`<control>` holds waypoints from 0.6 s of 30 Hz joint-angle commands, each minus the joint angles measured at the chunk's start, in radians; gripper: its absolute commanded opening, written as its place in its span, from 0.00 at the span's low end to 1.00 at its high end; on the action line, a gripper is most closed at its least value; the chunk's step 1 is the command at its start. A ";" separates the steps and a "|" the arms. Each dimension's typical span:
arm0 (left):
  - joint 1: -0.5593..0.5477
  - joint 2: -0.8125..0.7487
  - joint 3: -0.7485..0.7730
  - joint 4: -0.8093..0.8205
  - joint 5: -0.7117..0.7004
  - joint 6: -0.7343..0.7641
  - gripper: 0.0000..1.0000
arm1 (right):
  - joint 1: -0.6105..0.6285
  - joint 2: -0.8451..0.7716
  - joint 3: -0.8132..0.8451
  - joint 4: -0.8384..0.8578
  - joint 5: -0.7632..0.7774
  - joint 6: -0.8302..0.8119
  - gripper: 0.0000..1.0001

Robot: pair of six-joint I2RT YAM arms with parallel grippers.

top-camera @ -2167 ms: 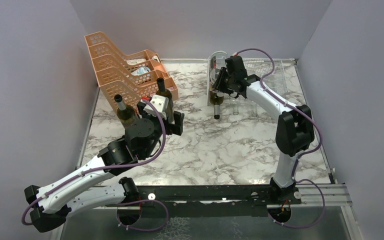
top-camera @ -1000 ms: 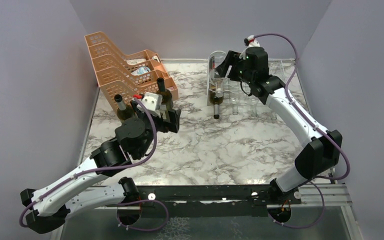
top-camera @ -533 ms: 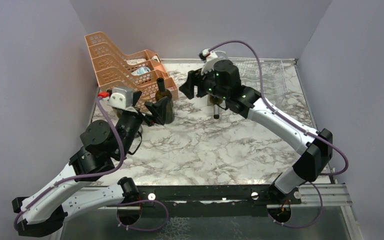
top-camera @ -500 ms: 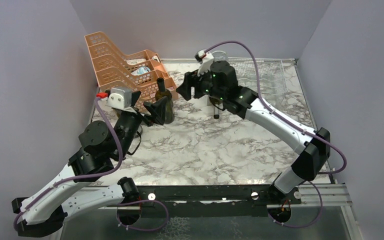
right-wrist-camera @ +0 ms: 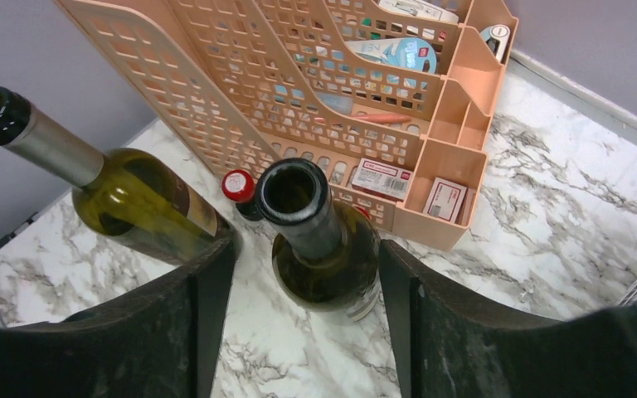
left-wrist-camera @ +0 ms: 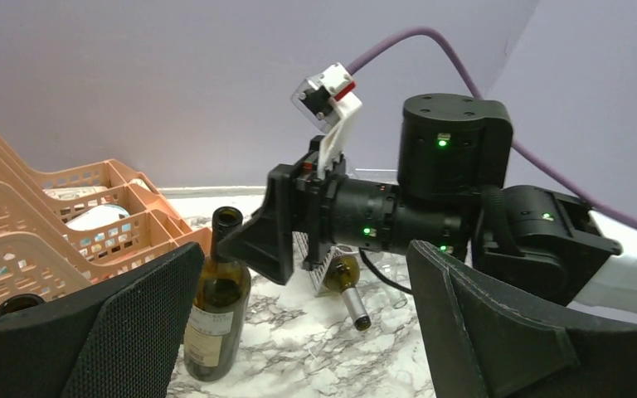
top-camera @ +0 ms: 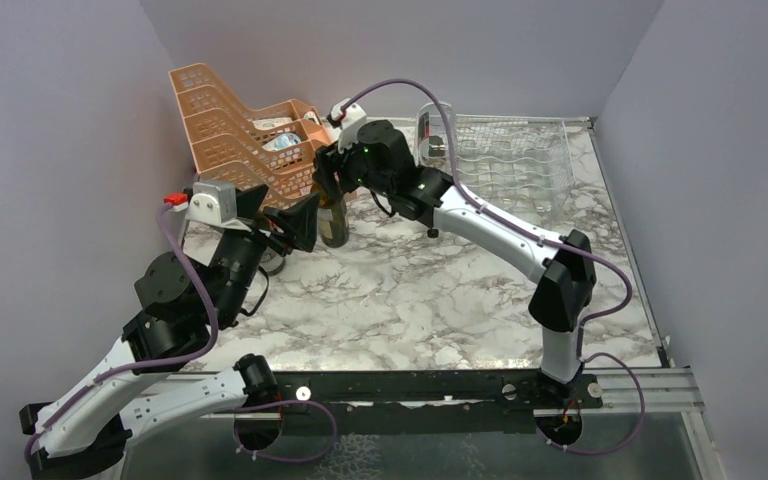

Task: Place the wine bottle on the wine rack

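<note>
A dark green wine bottle (top-camera: pixel 334 222) stands upright in front of the orange trays. It also shows in the right wrist view (right-wrist-camera: pixel 325 259) and in the left wrist view (left-wrist-camera: pixel 214 313). My right gripper (top-camera: pixel 332 186) is open above it, its fingers (right-wrist-camera: pixel 181 330) on either side of the bottle's shoulder without touching. My left gripper (top-camera: pixel 278 213) is open and empty, just left of the bottle. The silver wire wine rack (top-camera: pixel 512 158) stands at the back right, with one bottle (left-wrist-camera: pixel 347 286) lying in its left end, neck outward.
Stacked orange perforated trays (top-camera: pixel 245 135) stand at the back left, close behind the bottle. A second green bottle (right-wrist-camera: pixel 120 199) and a small red-capped bottle (right-wrist-camera: pixel 238 186) stand between the trays and my left arm. Grey walls enclose the table.
My right arm has swung from the wine rack leftward to above the upright bottle. My left gripper has drawn back from that bottle, up and to the left.
</note>
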 commanded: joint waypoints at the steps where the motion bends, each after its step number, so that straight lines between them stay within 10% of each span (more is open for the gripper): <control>1: -0.002 -0.011 -0.015 -0.015 -0.030 -0.024 0.99 | 0.020 0.087 0.109 -0.002 0.077 -0.060 0.61; 18: -0.003 -0.018 -0.042 -0.037 -0.059 -0.038 0.99 | 0.039 0.023 0.034 0.135 0.138 -0.111 0.01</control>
